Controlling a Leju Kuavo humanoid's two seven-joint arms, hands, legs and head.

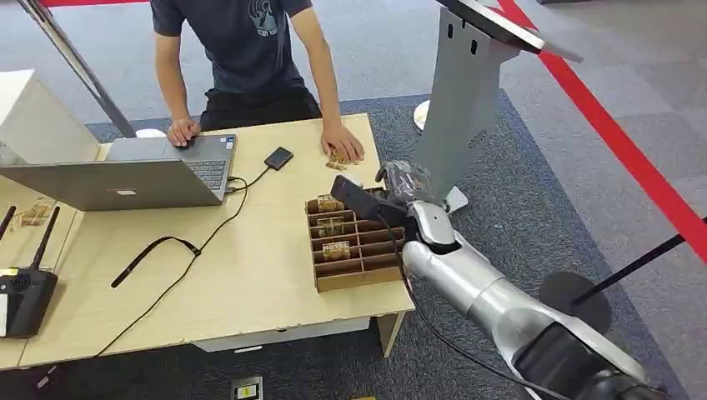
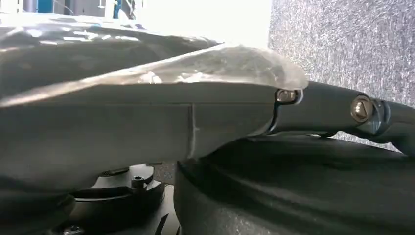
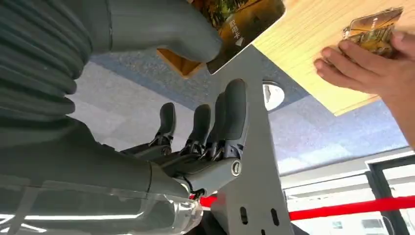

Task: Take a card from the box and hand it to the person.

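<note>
A brown cardboard box (image 1: 360, 265) with slotted rows sits at the table's right end, and a few patterned cards (image 1: 332, 226) stand in it. My right hand (image 1: 400, 182) hovers over the box's far right corner. In the right wrist view its thumb (image 3: 161, 29) lies against a patterned card (image 3: 240, 22), while the dark fingers (image 3: 218, 122) stand straight and apart from the card. The person's hand (image 1: 343, 148) rests on loose cards (image 3: 374, 32) just beyond the box. My left hand (image 2: 337, 110) shows as a grey cover and a dark finger; its pose is unclear.
A grey kiosk stand (image 1: 463, 92) rises right behind my right hand. On the table lie an open laptop (image 1: 137, 173), a black phone (image 1: 278, 157), a black cable (image 1: 196, 250) and a remote controller (image 1: 25, 292). The person (image 1: 242, 50) sits across the table.
</note>
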